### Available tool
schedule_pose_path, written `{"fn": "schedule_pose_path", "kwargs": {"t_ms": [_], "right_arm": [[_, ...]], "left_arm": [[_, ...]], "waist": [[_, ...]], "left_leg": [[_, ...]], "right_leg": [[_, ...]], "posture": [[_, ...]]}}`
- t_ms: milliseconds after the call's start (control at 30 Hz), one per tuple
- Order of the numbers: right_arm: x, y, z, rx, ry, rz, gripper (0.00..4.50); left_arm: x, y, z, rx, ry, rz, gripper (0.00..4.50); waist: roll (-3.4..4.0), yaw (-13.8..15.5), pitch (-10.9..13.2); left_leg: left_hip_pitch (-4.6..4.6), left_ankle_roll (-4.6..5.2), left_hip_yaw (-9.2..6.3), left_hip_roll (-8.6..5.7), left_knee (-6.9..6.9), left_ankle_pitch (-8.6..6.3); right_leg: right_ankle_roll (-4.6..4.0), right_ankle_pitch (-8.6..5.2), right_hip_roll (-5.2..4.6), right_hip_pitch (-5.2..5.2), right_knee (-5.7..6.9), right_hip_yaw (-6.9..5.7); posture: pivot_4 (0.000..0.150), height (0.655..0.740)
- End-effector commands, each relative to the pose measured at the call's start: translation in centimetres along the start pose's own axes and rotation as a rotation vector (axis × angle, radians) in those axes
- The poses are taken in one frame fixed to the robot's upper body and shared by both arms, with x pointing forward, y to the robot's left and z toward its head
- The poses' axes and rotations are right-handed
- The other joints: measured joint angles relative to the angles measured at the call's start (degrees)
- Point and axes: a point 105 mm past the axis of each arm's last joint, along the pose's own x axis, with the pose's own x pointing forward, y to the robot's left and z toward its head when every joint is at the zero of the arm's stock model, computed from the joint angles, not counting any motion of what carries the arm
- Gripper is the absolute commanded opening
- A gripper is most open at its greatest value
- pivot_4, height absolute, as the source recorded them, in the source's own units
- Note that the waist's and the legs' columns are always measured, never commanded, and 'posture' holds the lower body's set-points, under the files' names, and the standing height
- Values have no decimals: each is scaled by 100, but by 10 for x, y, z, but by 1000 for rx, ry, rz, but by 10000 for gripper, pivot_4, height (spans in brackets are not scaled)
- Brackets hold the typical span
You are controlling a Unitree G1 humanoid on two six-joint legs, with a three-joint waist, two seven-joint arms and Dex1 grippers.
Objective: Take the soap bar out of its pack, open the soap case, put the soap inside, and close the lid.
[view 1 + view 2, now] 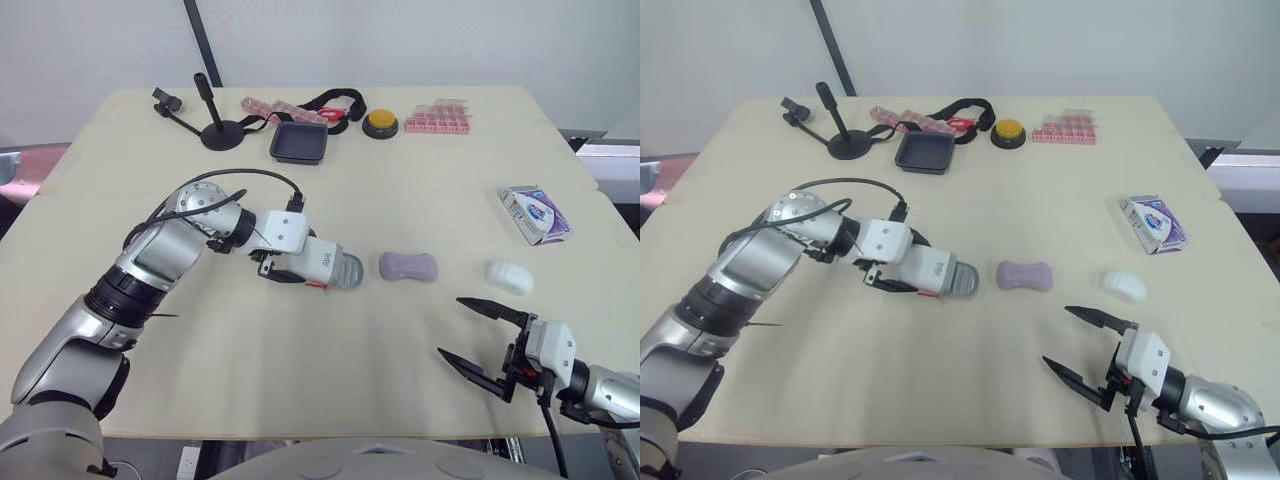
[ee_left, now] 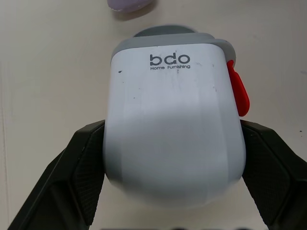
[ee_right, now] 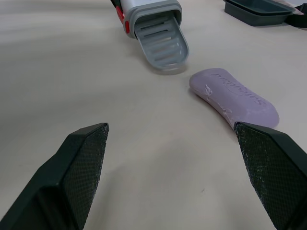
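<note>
Loading the soap (image 1: 408, 266) looks like the step in hand. It lies bare and flat on the table (image 1: 300, 380), just beside the case (image 1: 318, 260) but not touching it.

- The grey tray (image 1: 348, 272) is slid out of the case, slats up, mouth toward the soap.
- Left gripper (image 2: 172, 139) is clamped across the white case body, one finger per side, red tab (image 2: 238, 91) exposed.
- I can't tell if the case rests on the table or sits just above it.
- Right gripper (image 1: 455, 327) is spread wide and empty near the front edge, well apart from the soap.
- Pack (image 1: 535, 213) and a white crumpled bit (image 1: 509, 276) sit off to the right, out of the way.

Suggested approach:
- Bring the right gripper in from above and pinch the soap at its narrow waist. It's likely slick, so avoid the rounded ends.
- Hold the case level.
- Lay the soap lengthwise in the tray and release before sliding it shut.
</note>
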Motion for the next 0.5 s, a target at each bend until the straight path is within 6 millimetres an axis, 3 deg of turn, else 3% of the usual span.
{"fn": "schedule_pose_path", "kwargs": {"t_ms": [33,233,500], "right_arm": [[0,-1,3,-19,-5,6,44684],[1,-3,1,-20,0,9,44684],[-2,-2,-5,-17,12,21,44684]], "left_arm": [[-6,5,7,22,20,33,34687],[-3,4,6,-35,2,36,34687],[-10,-10,-19,-48,97,-30,34687]], "waist": [[0,0,0],[0,11,0],[0,30,0]], "left_leg": [[-1,0,0,0,0,0],[0,0,-1,0,0,0],[-1,0,0,-1,0,0]], "right_leg": [[0,0,0,0,0,0],[0,0,-1,2,-3,0],[0,0,0,2,-6,0]], "posture": [[1500,7400],[1500,7400],[1500,7400]]}}
